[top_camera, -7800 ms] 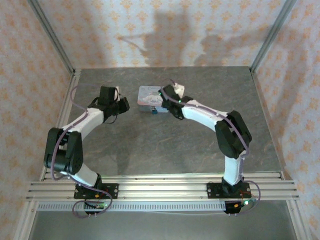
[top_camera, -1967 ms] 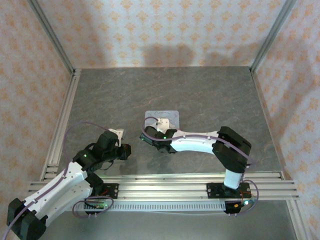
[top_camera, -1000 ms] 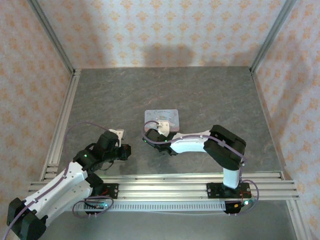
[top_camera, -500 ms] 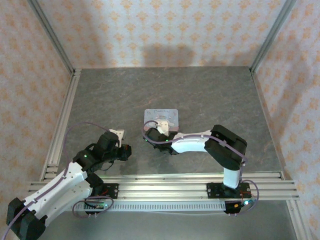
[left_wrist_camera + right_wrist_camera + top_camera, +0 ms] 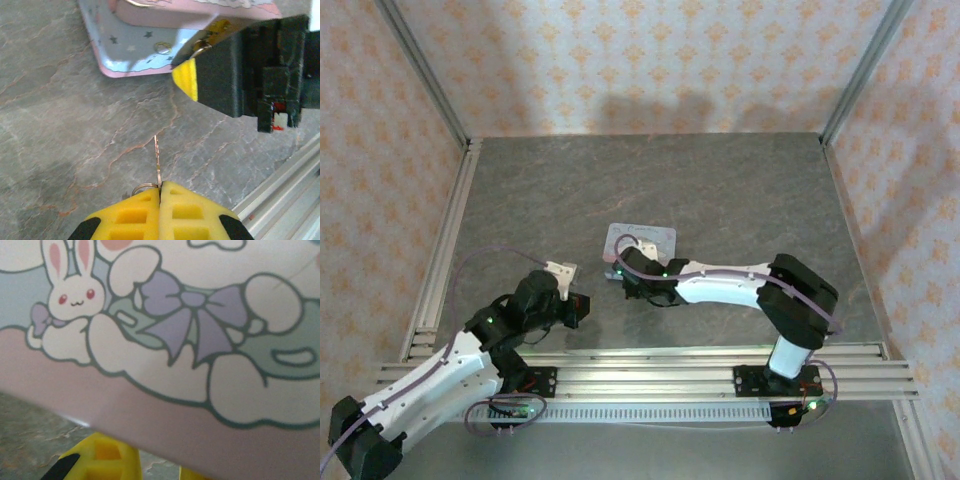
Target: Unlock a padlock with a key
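Observation:
My left gripper [image 5: 579,305] [image 5: 161,186] is shut on the key [image 5: 157,157]. The key's thin blade sticks out forward over the grey table, and its ring sits beside the left fingertip. The blade points at the pale-blue cartoon tin [image 5: 645,238] [image 5: 130,47] [image 5: 175,340], a short gap away. My right gripper [image 5: 628,262] is at the tin's near edge, which sits flat on the table. Its yellow finger [image 5: 186,80] [image 5: 102,455] sits under the pink lid edge. A thin metal loop [image 5: 200,48] shows at that fingertip. The padlock's dark body is hidden between the fingers.
Aluminium rails [image 5: 650,375] run along the near table edge behind both grippers, and one corner of them [image 5: 280,200] lies close to the left fingers. Patterned walls enclose the grey table [image 5: 720,190], which has open surface beyond the tin.
The right gripper has closed at the tin's near edge, and the tin has turned slightly. The left gripper has edged right toward it, still holding the key.

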{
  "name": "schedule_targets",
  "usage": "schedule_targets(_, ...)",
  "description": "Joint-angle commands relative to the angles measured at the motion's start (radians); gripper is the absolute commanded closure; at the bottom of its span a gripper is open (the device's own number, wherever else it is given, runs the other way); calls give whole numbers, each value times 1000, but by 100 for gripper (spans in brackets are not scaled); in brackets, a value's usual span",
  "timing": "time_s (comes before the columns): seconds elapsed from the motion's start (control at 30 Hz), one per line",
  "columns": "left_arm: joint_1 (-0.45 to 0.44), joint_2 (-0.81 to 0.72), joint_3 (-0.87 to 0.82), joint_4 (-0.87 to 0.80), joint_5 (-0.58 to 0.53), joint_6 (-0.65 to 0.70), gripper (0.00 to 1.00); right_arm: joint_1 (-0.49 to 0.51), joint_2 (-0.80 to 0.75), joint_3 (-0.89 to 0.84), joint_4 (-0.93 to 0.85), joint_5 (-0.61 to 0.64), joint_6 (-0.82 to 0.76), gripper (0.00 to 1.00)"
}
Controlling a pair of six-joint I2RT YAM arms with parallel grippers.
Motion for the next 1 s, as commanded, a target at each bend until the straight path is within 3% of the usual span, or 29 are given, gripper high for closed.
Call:
schedule_targets(0.0,-16,-16,8,42,7,76,100,-26,-46,-9,-9,-106,36,100)
schedule_targets(0.2,-37,49,-7,135,54,87,100,-61,-28,12,-18,-241,47,100)
schedule_targets(0.4,-101,113,-52,268,29,122,100,-78,-22,23,-23,-303,53,100)
schedule_targets(0.77,-101,60,-199,414,54,126,100,-139,9,-37,96,-492,109,100)
schedule_targets(0.97,-101,127,-198,473,47,132,100,-155,31,-21,113,-552,109,100)
